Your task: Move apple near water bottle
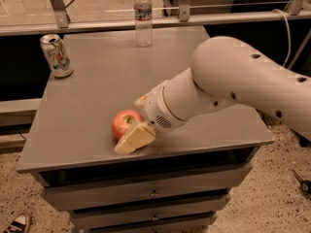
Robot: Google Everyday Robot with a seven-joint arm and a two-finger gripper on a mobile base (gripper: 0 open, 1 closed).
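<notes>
The red apple (122,123) with yellowish patches sits on the grey table (97,81) near its front edge. My gripper (131,126) is at the apple's right side, low over the table. One cream finger (133,139) lies along the apple's front right, and the other finger (140,101) shows behind it, so the jaws stand open around the apple. The apple rests on the table. The clear water bottle (143,17) with a white cap stands upright at the table's back edge, far from the apple.
A white-green drink can (57,55) stands at the table's back left corner. My thick white arm (233,89) spans the right half of the table. Drawers sit below the tabletop (150,193). A metal rail (194,17) runs behind the table.
</notes>
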